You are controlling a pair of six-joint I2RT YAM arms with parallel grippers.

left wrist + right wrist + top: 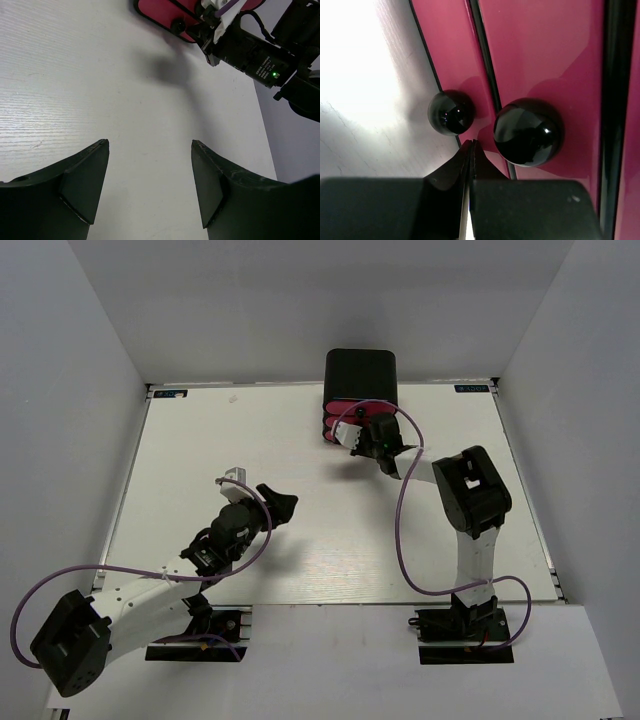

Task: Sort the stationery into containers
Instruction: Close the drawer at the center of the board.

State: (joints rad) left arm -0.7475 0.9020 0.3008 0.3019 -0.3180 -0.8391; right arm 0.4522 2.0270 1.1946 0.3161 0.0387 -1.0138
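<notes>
The containers are pink drawers (338,418) with black round knobs in a black rounded box (360,375) at the back middle of the table. My right gripper (347,436) is at the drawer fronts. In the right wrist view it (471,146) is shut and empty, its tips just below and between a smaller knob (451,112) and a larger knob (529,131), touching neither. My left gripper (276,504) is open and empty over bare table, left of centre; its wrist view (150,145) shows the drawers (160,11) far ahead. No stationery is in view.
The white table (300,540) is walled by white panels at the back and both sides. The right arm's wrist (255,55) with its purple cable reaches across in front of the drawers. The left arm's purple cable loops near its base (40,590).
</notes>
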